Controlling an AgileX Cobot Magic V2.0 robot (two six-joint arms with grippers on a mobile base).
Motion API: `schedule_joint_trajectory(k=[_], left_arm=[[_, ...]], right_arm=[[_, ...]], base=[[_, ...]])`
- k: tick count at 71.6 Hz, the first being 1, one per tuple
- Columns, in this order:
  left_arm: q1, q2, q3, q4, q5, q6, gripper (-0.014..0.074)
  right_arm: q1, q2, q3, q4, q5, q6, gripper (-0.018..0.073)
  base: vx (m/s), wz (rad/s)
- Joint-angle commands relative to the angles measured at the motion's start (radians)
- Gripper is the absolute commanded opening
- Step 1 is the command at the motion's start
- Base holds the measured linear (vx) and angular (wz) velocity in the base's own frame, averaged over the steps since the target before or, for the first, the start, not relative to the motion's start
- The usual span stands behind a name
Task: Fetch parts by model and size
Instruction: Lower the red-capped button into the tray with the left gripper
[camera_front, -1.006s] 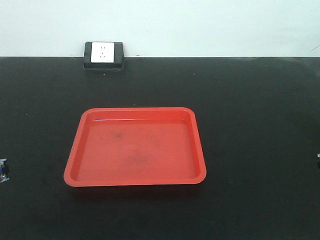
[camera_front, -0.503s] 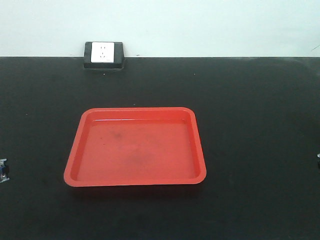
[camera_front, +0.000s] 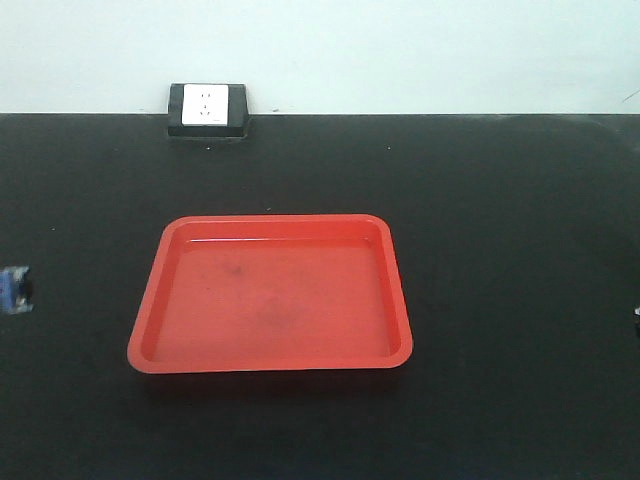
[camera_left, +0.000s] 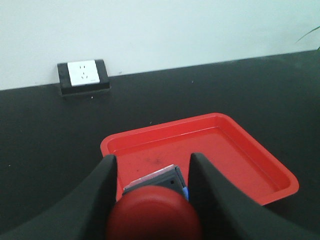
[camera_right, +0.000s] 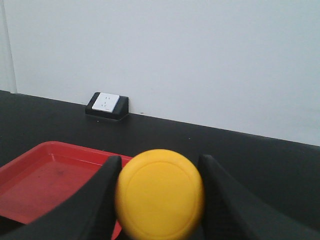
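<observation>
Where the front view looks across the black table (camera_front: 500, 200), a shallow red tray (camera_front: 270, 295) lies flat near its middle. It is well apart from a white wall socket (camera_front: 207, 108) in a dark housing at the far edge, below the pale wall (camera_front: 400, 50). A small blurred blue-grey thing (camera_front: 15, 290) at the left margin is too unclear to name. Left wrist view: the left gripper (camera_left: 152, 159) has both dark fingers (camera_left: 100, 200) pressed against the red-capped switch (camera_left: 154, 215), whose round mushroom cap tops a grey-and-blue blocky base and hides part of the tray's near rim. Right wrist view: the right gripper (camera_right: 159, 159) clamps the yellow-capped switch (camera_right: 160, 195). Its smooth round cap faces the camera and conceals its base, with the tray at lower left and the socket beyond.
</observation>
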Motion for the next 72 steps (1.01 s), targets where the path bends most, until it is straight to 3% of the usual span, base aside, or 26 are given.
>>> schedule_joint_trajectory(k=[1, 41, 72], left_arm=[[-0.002, 0.139, -0.122, -0.006, -0.053, -0.008, -0.0003], [-0.004, 0.907, -0.599, -0.007, 0.121, -0.005, 0.0013], [-0.049, 1.219, -0.717, -0.005, 0.118, -0.005, 0.0065]], right_arm=[[-0.002, 0.014, -0.025, -0.008, -0.087, -0.005, -0.0010], [-0.002, 0.014, -0.025, -0.008, -0.087, -0.005, -0.0010], [-0.002, 0.014, -0.025, -0.008, -0.087, -0.005, -0.0010]], base=[[0.00, 0.00], [0.00, 0.00], [0.00, 0.00]])
